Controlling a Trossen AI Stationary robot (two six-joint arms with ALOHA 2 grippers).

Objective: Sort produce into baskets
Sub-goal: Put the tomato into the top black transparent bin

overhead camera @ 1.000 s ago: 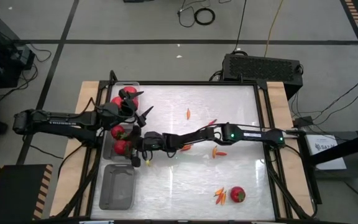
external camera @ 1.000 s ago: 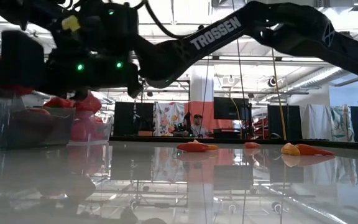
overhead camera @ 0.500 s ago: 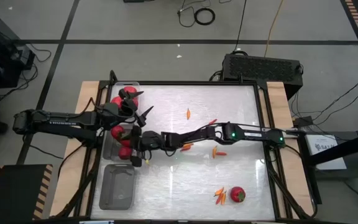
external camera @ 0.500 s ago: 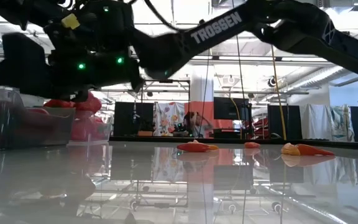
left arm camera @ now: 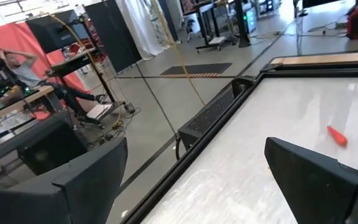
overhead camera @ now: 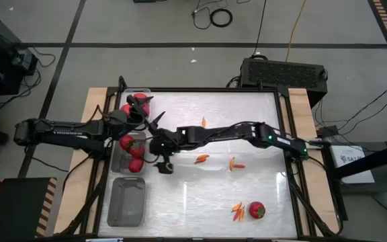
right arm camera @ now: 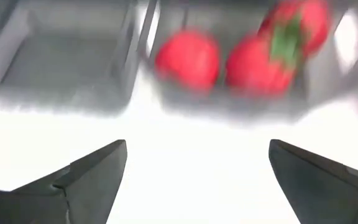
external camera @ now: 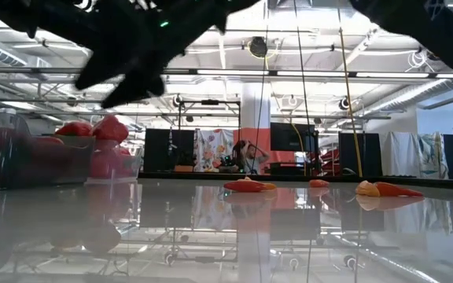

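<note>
Three clear baskets stand in a row along the table's left edge. The far basket (overhead camera: 134,94) holds red produce (overhead camera: 127,109). The middle basket (overhead camera: 117,156) holds three red pieces (right arm camera: 188,59), one with a green stem (right arm camera: 286,37). The near basket (overhead camera: 127,202) shows nothing in it. My right gripper (overhead camera: 152,148) hangs open and slanting down just right of the middle basket, with nothing between its fingers. My left gripper (overhead camera: 149,111) stays open and level beside the far basket. A tomato (overhead camera: 256,210) and several chilies (overhead camera: 202,158) lie on the table.
Loose chilies lie mid-table (overhead camera: 203,122), (overhead camera: 235,163) and beside the tomato (overhead camera: 237,212); the low view shows some of them (external camera: 246,186), (external camera: 384,189). My right arm (overhead camera: 234,131) stretches across the table's middle. A raised frame (overhead camera: 284,121) borders the table.
My right gripper has drawn back from over the middle basket a little toward the table's right, and tipped from steeply down to slanting. Where it stood, red produce now lies uncovered in the basket.
</note>
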